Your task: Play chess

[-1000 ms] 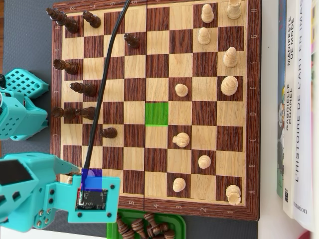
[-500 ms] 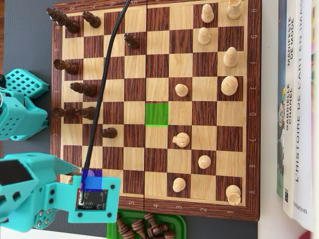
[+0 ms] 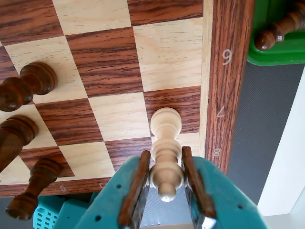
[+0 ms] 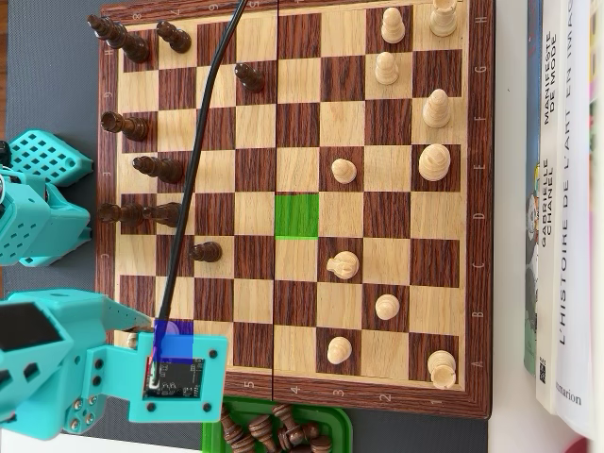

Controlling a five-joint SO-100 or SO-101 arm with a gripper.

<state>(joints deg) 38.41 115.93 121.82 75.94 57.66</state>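
end effector (image 3: 166, 188) is pinching a light piece (image 3: 166, 152) near the corner of the chessboard (image 3: 228, 76). dark pieces (image 3: 21, 86) stand off to the left in the wrist view.

A light wooden piece (image 3: 166, 148) stands upright between the gripper (image 3: 165, 191) fingers, clamped at its upper body, near the numbered edge of the chessboard (image 4: 377, 401). The board has brown and pale squares, one of them marked green (image 4: 297, 216) near the centre. Dark pieces (image 4: 156, 168) stand along the left side in the overhead view, light pieces (image 4: 433, 162) along the right.
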